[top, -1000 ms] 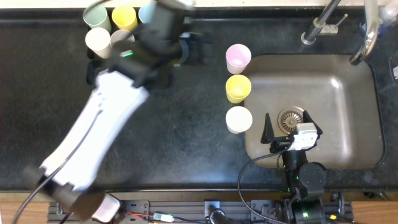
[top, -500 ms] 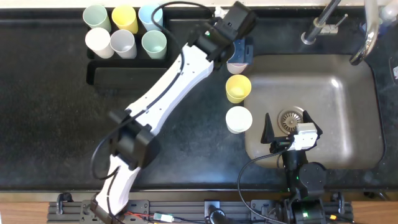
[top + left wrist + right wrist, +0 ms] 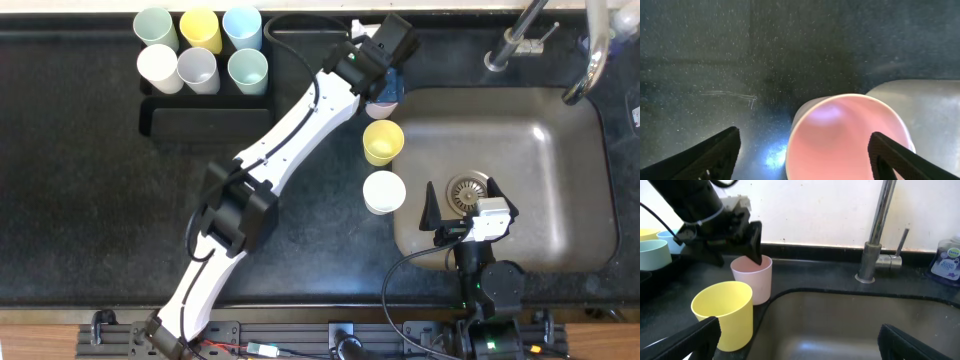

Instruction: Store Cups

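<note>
The left tool (image 3: 805, 145) is seen spread wide over the pink cup (image 3: 850, 132), one finger at each side of the rim; whether the rim is touched cannot be told. The pink cup is stood upright on the dark desk (image 3: 90, 200) in the upper middle of the top view, just beside the corner of the sink (image 3: 560, 150). Below it in the frame a yellow cup (image 3: 383, 142) and a white cup (image 3: 384, 191) are lined along the sink's edge. In the upper left six cups (image 3: 200, 68) are gathered at a black tray (image 3: 200, 122). The right tool (image 3: 799, 330) is spread wide and empty over the sink basin, lower right
</note>
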